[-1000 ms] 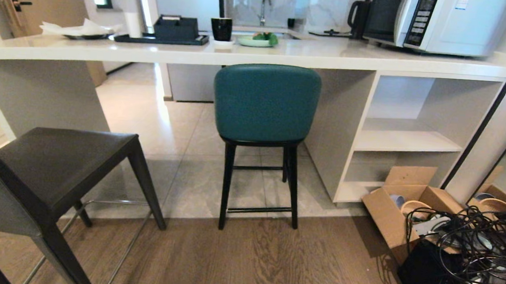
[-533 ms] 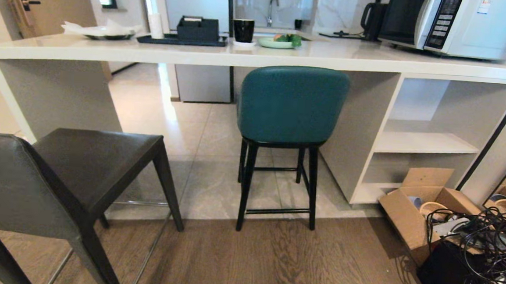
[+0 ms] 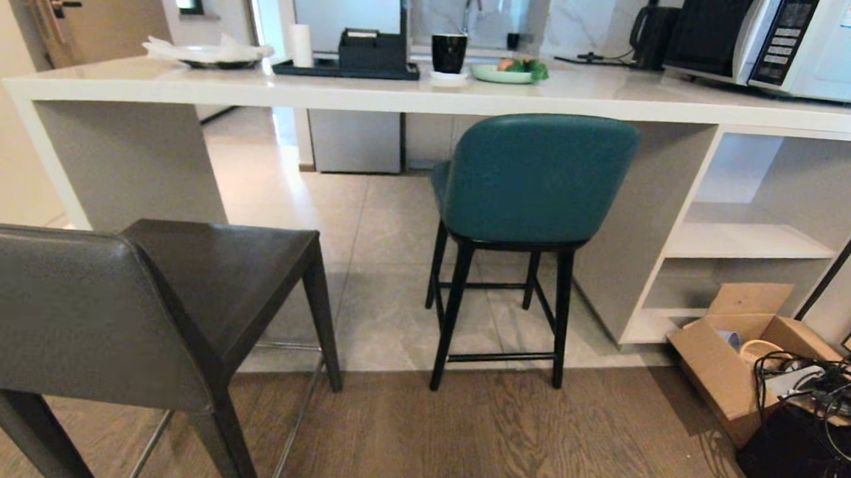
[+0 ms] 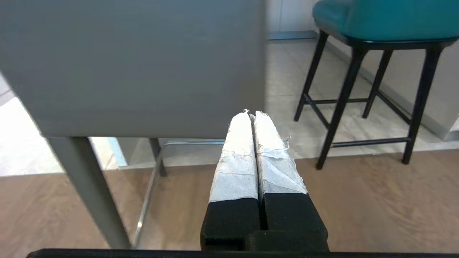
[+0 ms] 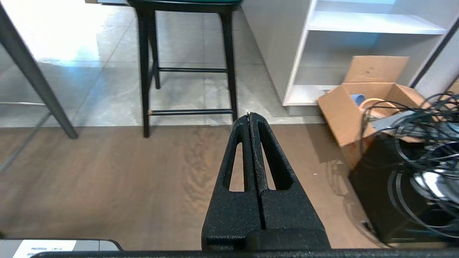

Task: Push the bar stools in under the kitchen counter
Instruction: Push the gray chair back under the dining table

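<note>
The grey leather bar stool (image 3: pixel 96 307) stands close at the lower left of the head view, out on the wood floor, away from the kitchen counter (image 3: pixel 434 95). The teal bar stool (image 3: pixel 536 179) stands at the counter's edge, its seat partly beneath the white top. Neither gripper shows in the head view. My left gripper (image 4: pixel 251 114) is shut and empty, just short of the grey stool's back (image 4: pixel 136 64). My right gripper (image 5: pixel 249 115) is shut and empty over the wood floor, with the teal stool's black legs (image 5: pixel 145 71) ahead.
Open white shelves (image 3: pixel 750 240) fill the counter's right end. An open cardboard box (image 3: pixel 739 362) and a tangle of black cables (image 3: pixel 829 411) lie at the right. A microwave (image 3: pixel 792 40), mug (image 3: pixel 449 52) and plate (image 3: pixel 506 72) sit on the counter.
The whole head view has shifted: stools, counter and box have all slid to the right in the picture, so the camera has turned or driven left. The grey stool now looms larger.
</note>
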Robot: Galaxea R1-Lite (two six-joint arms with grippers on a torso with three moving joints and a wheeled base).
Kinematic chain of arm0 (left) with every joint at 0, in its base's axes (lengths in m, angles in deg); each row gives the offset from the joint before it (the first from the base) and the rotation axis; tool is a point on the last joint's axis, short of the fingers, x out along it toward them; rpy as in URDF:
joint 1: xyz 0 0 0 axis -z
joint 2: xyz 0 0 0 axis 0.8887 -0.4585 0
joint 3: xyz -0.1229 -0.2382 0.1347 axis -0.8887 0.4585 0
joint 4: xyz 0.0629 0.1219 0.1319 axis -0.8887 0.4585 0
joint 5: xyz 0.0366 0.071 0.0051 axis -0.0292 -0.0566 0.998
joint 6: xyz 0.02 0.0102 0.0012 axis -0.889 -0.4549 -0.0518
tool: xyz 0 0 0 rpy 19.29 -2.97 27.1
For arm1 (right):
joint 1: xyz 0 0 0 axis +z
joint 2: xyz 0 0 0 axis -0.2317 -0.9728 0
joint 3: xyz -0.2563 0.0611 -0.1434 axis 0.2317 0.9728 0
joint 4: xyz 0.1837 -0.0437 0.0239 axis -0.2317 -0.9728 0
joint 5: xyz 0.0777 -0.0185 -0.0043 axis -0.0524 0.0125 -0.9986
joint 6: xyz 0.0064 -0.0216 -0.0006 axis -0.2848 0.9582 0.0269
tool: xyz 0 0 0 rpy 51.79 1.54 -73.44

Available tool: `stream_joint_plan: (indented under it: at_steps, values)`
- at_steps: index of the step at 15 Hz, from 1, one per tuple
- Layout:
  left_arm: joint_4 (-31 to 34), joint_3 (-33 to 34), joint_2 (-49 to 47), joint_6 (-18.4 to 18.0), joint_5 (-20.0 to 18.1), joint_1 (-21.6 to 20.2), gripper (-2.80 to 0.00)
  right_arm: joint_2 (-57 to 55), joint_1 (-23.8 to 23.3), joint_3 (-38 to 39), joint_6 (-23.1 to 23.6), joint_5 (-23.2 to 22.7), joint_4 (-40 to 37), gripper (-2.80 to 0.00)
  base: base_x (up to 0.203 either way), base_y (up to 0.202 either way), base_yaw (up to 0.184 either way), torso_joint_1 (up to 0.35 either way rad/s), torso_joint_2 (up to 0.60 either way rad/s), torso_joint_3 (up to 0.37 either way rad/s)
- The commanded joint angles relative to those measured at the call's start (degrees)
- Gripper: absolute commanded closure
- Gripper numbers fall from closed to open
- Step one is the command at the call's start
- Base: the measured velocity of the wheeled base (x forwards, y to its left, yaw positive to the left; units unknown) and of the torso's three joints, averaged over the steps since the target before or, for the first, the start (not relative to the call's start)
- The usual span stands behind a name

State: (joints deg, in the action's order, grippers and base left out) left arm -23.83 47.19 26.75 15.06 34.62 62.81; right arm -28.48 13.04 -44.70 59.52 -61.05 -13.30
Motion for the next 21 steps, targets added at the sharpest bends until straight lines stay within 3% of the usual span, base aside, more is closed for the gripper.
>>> stream_joint_plan:
  at_steps: [1,21]
  values:
    - [-0.07,2.29,-0.07,0.00,-0.03,-0.01,0.00,-0.07,0.00,0.09,0.04,-0.02,-0.02,0.00,0.000,0.195,-0.004,-0.002,0.01,0.006]
    - [-0.07,2.29,-0.07,0.09,-0.03,-0.01,0.00,-0.07,0.00,0.09,-0.31,-0.02,-0.02,0.00,0.000,0.197,-0.002,0.002,0.00,0.003]
